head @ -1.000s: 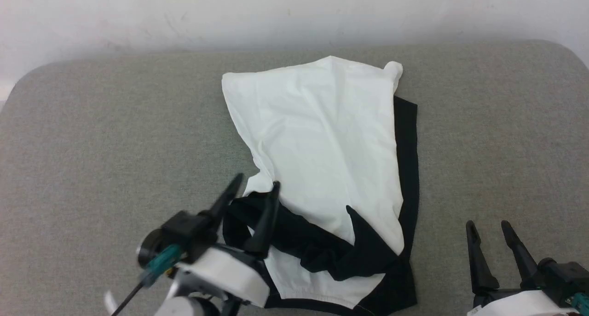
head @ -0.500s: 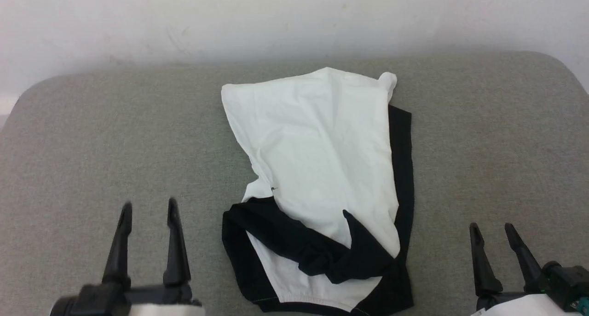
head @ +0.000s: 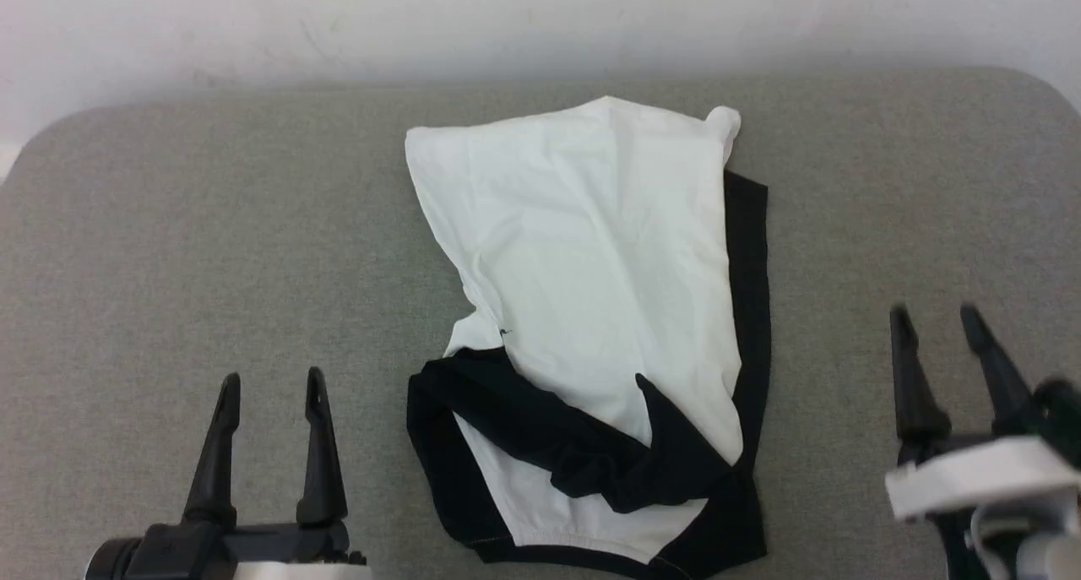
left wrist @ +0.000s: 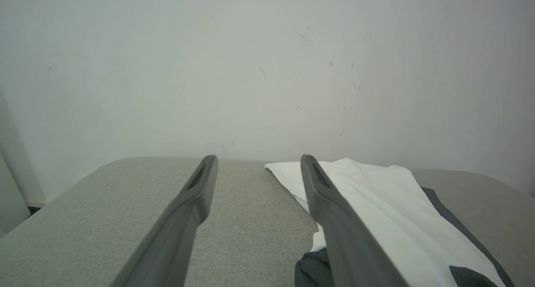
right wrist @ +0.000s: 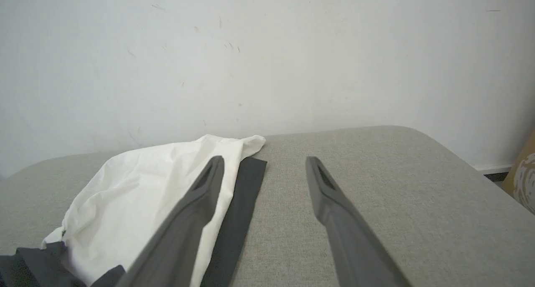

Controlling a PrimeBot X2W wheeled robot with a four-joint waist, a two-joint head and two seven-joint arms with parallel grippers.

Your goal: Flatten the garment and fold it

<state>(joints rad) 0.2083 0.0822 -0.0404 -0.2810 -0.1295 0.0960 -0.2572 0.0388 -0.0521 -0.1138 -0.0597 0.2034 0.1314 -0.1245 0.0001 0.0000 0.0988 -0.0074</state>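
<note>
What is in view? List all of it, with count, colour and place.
garment: one, white with black parts, rumpled at the middle of the surface.
padded surface: one, grey, under the garment, against the wall.
wall: one, white, scuffed, behind the surface.
tan patterned object: one, at the right edge of the right wrist view, past the surface; cannot tell what it is.
left gripper: one, dark fingers, open, left of the garment, apart from it.
right gripper: one, dark fingers, open, right of the garment, apart from it.
</note>
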